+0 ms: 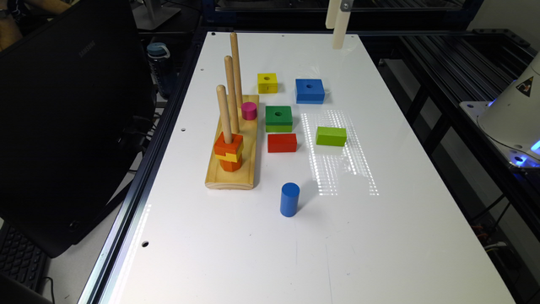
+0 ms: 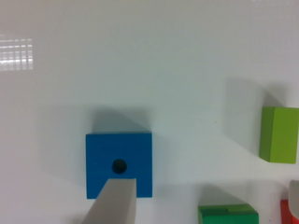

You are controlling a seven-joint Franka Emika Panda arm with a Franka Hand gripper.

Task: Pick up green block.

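Note:
The green block (image 1: 279, 117) is square with a round centre hole, dark green above and lime green below. It rests flat on the white table (image 1: 253, 253), beside the wooden peg board. In the wrist view just its upper edge (image 2: 228, 214) peeks in. My gripper (image 1: 335, 37) hangs high over the far end of the table, well apart from the green block. In the wrist view the gripper (image 2: 206, 183) is open, one finger (image 2: 117, 203) overlapping the blue holed block and the other at the frame's edge. Nothing is held.
Around the green block lie a blue holed block (image 1: 310, 90), a yellow block (image 1: 267, 82), a red block (image 1: 282, 142), a solid lime block (image 1: 331, 136), a pink cylinder (image 1: 249, 110) and a standing blue cylinder (image 1: 290, 199). The peg board (image 1: 234, 173) carries orange and yellow blocks.

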